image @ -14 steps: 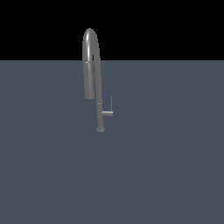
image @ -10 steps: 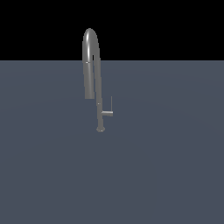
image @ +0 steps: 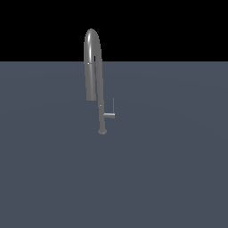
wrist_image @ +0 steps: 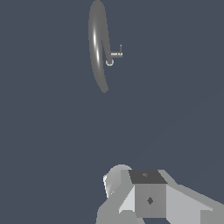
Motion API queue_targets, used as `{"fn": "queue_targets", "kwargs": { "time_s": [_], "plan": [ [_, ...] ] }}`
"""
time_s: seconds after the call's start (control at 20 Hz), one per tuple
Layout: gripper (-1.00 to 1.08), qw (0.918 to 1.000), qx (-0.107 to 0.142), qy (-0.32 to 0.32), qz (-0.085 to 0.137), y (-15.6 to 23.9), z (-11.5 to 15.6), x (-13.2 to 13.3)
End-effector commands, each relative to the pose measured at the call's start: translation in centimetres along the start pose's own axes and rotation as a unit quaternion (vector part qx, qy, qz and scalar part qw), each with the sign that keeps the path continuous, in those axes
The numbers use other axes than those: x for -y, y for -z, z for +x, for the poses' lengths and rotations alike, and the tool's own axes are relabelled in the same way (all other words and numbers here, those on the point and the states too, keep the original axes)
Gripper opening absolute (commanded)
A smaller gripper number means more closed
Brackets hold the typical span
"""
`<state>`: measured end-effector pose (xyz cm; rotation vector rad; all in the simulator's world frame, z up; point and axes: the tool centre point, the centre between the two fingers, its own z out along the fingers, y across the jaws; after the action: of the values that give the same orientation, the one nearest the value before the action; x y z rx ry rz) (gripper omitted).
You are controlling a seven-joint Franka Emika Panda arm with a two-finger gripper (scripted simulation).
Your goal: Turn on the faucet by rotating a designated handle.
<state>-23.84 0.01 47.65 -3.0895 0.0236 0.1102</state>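
A flat, dull blue-grey floor (image: 169,178) fills the lower part of the exterior view and carries everything there is to see; above its far edge the background is plain black. The faucet (image: 94,67) stands on this surface, nearer its far edge than its near one and a little toward the exterior view's left of centre. It is a slim grey metallic gooseneck: a thin upright stem rises from a small round base, arches over high above the far edge line, and comes back down as a thicker spout tube that ends in mid-air, well above the floor. The handle (image: 110,115) is a short horizontal stub off the lower stem, pointing to the exterior view's right, with a very thin rod standing upright from its outer end, just beside the stem and apart from the spout tube. In the wrist view the faucet (wrist_image: 97,43) is seen from above and well away from the camera, with the handle (wrist_image: 115,54) jutting sideways from it. The arm does not appear in the exterior view. In the wrist view only pale grey, blocky parts of the gripper (wrist_image: 144,197) show at the frame's edge, well apart from the faucet and touching nothing; its fingertips are out of sight, so whether the pincer is apart or together cannot be told.
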Motion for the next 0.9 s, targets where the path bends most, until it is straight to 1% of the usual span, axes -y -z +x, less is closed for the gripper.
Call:
{"fn": "queue_targets", "kwargs": {
  "time_s": [0.0,0.25,0.45,0.65,0.85],
  "plan": [
    [-1.0,0.9998,0.011,-0.011,0.011,-0.2,0.9,0.1],
    [-1.0,0.9974,0.04,-0.043,0.042,-0.9,3.2,0.3],
    [-1.0,0.9923,0.068,-0.074,0.072,-1.6,5.5,0.4],
    [-1.0,0.9843,0.097,-0.105,0.104,-2.5,7.8,0.4],
    [-1.0,0.973,0.127,-0.137,0.136,-3.5,10.1,0.3]
  ]
}}
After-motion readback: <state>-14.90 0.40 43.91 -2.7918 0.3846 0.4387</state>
